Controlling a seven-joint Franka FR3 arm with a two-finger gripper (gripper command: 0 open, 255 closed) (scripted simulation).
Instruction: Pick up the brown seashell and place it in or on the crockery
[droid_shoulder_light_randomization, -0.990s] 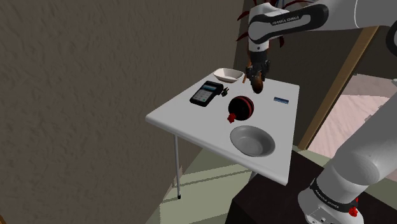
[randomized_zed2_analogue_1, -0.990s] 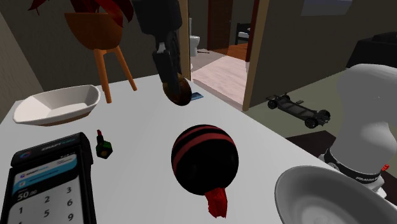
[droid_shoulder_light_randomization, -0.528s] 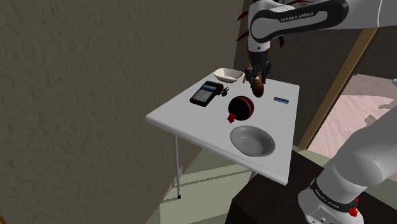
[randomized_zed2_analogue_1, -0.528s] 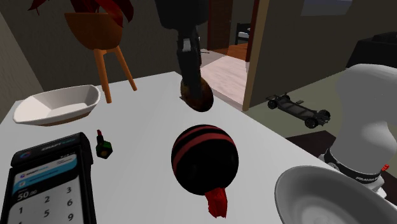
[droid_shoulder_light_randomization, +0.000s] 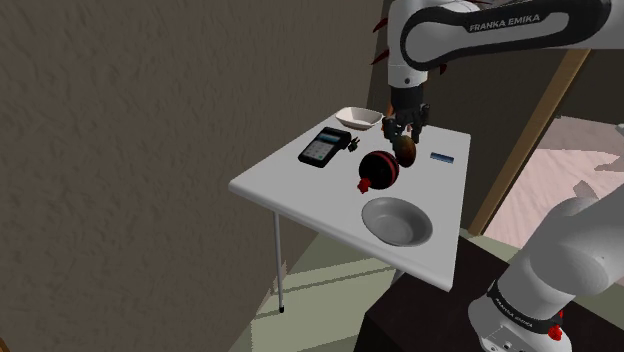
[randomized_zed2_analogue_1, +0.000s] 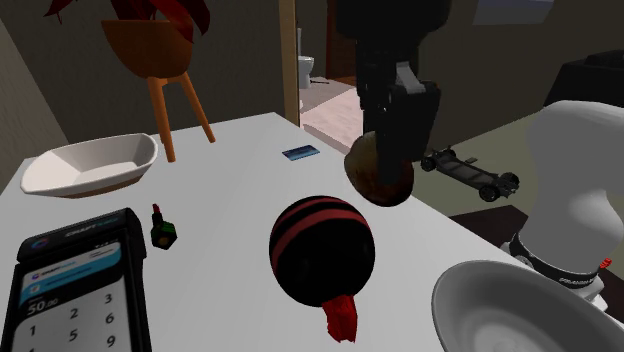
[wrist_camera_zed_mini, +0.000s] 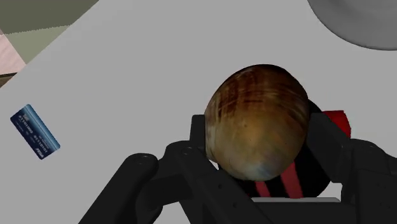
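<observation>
One white Franka arm (droid_shoulder_light_randomization: 480, 25) reaches out level over the table (droid_shoulder_light_randomization: 290, 185), wrist bent straight down, its gripper (droid_shoulder_light_randomization: 405, 140) clasping the brown seashell (wrist_camera_zed_mini: 257, 121) aloft over the red-striped black ball (randomized_zed2_analogue_1: 322, 250), apart from the grey bowl (droid_shoulder_light_randomization: 397, 221).

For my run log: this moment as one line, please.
tool: shut on brown seashell | held above table, near black-red ball | not yet in grey bowl

White table (droid_shoulder_light_randomization: 296, 188) carries a black-and-red ball (droid_shoulder_light_randomization: 380, 168) just below the jaws and a blue card (droid_shoulder_light_randomization: 441, 156) near them. Farther from them: grey bowl (droid_shoulder_light_randomization: 397, 221), white dish (droid_shoulder_light_randomization: 359, 118), card terminal (droid_shoulder_light_randomization: 322, 146), small bottle (randomized_zed2_analogue_1: 163, 231).
</observation>
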